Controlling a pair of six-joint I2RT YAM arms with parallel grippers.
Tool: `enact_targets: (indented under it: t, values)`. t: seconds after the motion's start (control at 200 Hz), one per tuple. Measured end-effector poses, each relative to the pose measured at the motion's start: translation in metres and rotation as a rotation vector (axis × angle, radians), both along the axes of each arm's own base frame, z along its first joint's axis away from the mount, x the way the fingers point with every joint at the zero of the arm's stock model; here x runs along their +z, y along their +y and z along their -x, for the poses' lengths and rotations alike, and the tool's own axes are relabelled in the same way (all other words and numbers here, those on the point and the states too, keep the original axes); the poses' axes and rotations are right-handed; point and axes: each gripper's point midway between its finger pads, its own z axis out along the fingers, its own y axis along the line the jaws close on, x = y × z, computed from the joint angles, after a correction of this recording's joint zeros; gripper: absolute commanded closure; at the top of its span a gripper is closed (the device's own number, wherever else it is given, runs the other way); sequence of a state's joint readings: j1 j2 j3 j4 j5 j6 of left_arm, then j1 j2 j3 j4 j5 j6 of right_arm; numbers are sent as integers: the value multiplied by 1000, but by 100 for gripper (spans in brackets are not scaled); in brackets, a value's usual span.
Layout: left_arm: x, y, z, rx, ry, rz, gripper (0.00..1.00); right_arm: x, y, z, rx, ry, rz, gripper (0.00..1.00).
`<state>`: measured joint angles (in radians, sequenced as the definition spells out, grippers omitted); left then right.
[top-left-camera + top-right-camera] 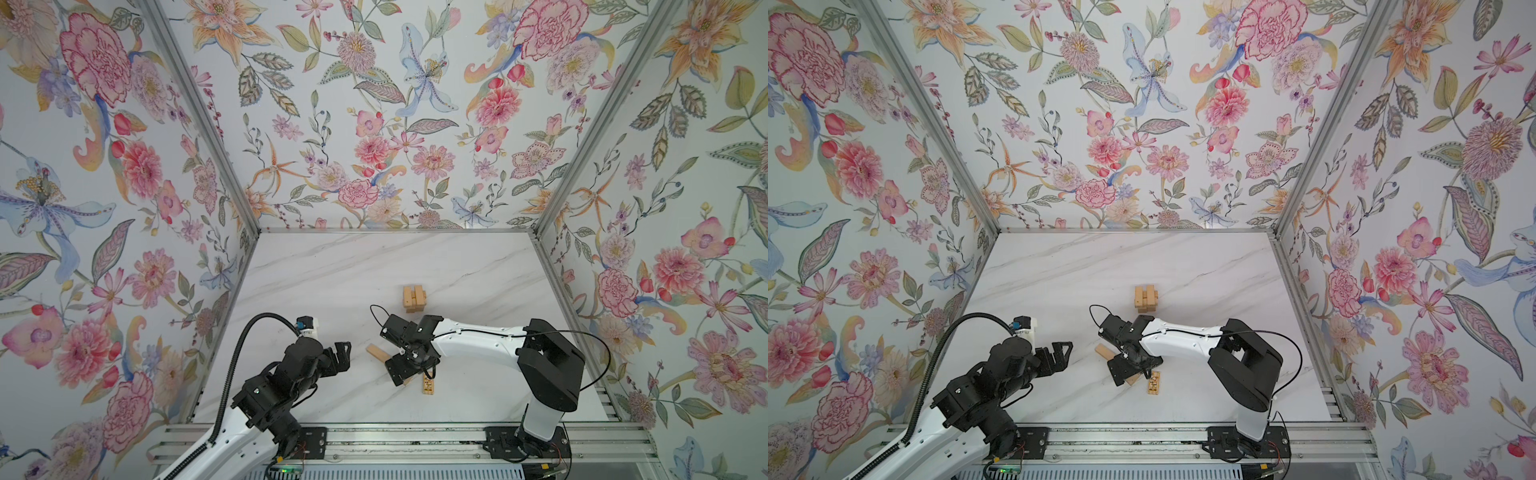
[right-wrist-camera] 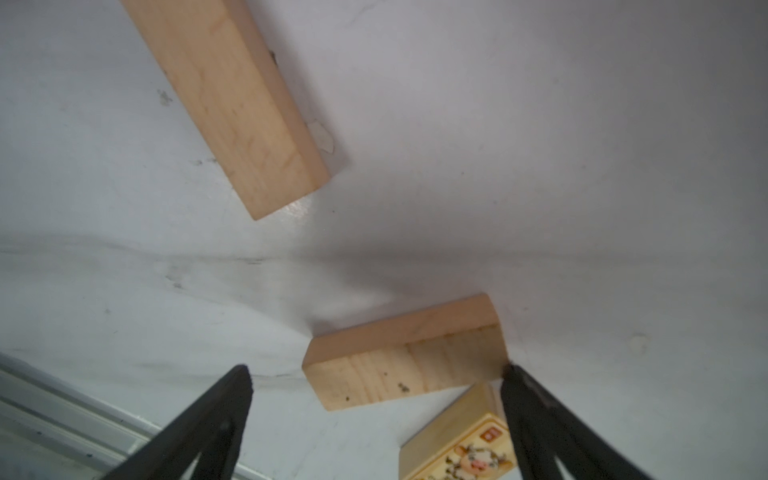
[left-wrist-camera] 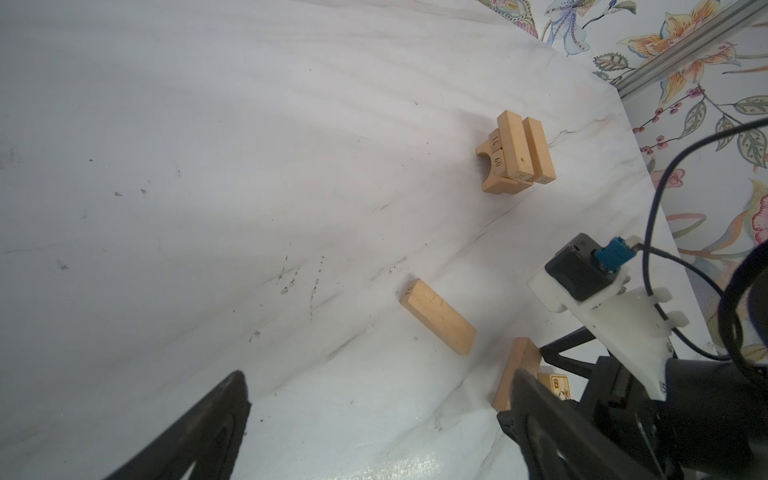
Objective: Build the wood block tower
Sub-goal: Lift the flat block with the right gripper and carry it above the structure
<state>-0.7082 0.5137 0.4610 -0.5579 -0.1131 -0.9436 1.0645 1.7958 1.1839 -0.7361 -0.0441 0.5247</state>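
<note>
near the front edge of the counter [image 1: 332, 270], the right gripper [image 2: 376, 370] hangs low over a plain block [image 2: 405, 361]. its jaws are wide open and hold nothing. one fingertip [image 2: 513, 374] is right by the block's end; i cannot tell if it touches. a picture block [image 2: 461, 449] lies just beside it. a second plain block [image 1: 379, 353] lies near, more toward the left edge. the tower [image 1: 414, 297] stands small in the middle of the counter. the left gripper [image 1: 343, 353] hangs on the left side, open and empty too. i think the step is picking up the next block. next, the jaws should sit evenly around it, go down and close, without bumping the picture block.
</note>
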Motion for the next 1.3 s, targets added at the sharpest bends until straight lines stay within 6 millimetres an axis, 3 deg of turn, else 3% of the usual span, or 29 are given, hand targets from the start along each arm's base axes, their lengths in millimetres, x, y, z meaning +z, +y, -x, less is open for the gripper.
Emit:
enact_targets:
  t: [0.956,1.301]
  values:
    - [-1,3,-2,25,-1,-7,1,8,-7,-2,216,-63,56,1]
    - [0,2,-4,30,-5,-2,1,-3,-18,-3,296,-54,72,1]
